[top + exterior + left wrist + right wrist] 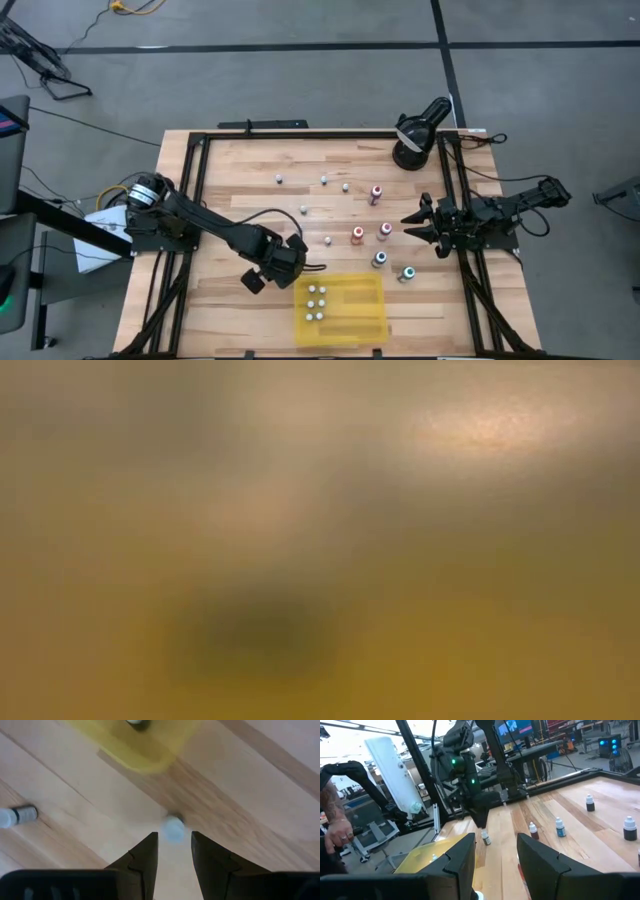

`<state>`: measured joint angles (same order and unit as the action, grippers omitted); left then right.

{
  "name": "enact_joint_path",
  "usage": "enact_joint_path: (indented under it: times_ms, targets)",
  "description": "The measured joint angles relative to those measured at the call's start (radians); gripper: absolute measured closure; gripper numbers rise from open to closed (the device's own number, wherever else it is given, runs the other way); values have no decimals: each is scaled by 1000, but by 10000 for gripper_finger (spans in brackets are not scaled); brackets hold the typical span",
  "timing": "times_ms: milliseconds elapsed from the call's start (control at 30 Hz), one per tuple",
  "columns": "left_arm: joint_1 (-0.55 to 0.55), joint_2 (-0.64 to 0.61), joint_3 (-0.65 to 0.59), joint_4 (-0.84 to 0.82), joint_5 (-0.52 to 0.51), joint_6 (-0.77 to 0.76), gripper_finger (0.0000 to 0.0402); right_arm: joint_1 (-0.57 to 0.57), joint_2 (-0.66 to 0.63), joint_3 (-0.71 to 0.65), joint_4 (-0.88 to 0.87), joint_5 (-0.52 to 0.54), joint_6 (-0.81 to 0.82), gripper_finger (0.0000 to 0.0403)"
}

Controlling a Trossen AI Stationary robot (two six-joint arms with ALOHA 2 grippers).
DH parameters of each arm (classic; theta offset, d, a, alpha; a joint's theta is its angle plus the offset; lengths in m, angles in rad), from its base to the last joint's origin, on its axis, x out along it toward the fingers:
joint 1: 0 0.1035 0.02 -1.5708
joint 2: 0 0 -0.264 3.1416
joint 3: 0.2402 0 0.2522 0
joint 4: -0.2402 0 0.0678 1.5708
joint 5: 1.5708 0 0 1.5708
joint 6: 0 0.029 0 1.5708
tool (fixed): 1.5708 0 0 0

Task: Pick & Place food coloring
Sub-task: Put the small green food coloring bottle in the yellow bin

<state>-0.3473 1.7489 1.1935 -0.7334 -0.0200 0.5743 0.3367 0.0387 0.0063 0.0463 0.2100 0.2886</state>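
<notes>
From overhead I see the left gripper (300,262) low over the table (240,160), just beside the far-left corner of the yellow tray (355,310). Six white-capped bottles (316,301) already stand in the tray's left end. I judge the job under halfway done. Loose bottles remain out on the wood: five coloured-cap ones (381,232) in front of the right gripper (412,224), several small white-capped ones (324,180) farther back, and one near the left gripper (327,240). The right arm waits at the right edge of the table.

The table-level camera gives me only a yellow-brown blur; I can make out nothing there.

On the left wrist camera, the fingers (142,862) stand a little apart with a white-capped bottle (173,829) just beyond the gap; I cannot tell whether the tips touch it. Another bottle (17,815) stands upright nearby, and the tray corner (145,755) is cut off.

On the right wrist camera, its fingers (462,860) are spread with nothing between them. I see the left arm (470,775) over an upright bottle (485,837), and a person's hand (337,835) off the table.
</notes>
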Motion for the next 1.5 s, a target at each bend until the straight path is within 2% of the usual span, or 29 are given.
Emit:
enact_joint_path:
  times_ms: [833,1500]
  targets:
    - [14,52,20,-6,79,-43,291,0,0,0,-1,0,0,266]
    - [27,87,13,-15,68,-136,291,0,0,0,-1,0,0,264]
